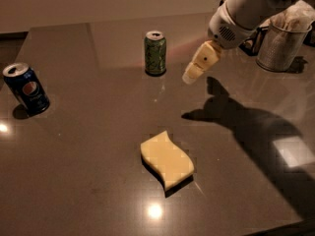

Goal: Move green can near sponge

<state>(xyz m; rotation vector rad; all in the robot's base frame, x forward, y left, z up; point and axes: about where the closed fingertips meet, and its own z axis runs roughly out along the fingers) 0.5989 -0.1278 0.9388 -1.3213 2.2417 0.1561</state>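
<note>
- Dark shiny table (88,181) fills the frame.
- 1 green can (155,54) stands upper middle.
- 1 blue can (27,89) stands far left.
- Sponge (167,160) lies flat, lower middle.
- Metal cup (280,47) stands upper right.
- Gripper (193,74) hangs right of the green can.

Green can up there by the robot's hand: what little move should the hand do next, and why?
Probably ease the hand sideways toward the green can until it reaches it. The hand hangs in the air just beside the can without touching it. The can stands upright well behind the sponge, so it likely has to be grabbed before it can go anywhere.
</note>
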